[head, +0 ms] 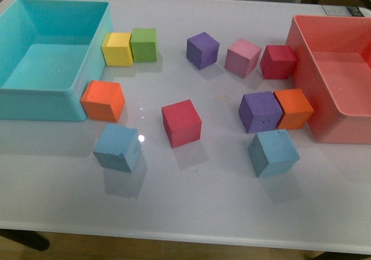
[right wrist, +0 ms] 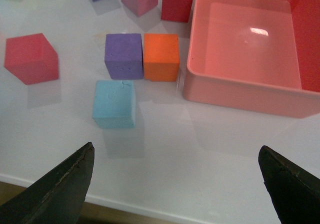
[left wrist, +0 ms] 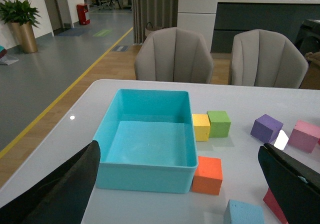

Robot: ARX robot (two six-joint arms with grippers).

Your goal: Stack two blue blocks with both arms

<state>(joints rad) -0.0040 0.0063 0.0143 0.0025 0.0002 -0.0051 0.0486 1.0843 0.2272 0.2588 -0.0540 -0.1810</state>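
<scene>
Blue blocks sit apart; left claw and right claw hover wide open, empty

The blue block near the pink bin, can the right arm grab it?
Probably yes: the right gripper is open, and only bare table lies between it and the blue block.
</scene>
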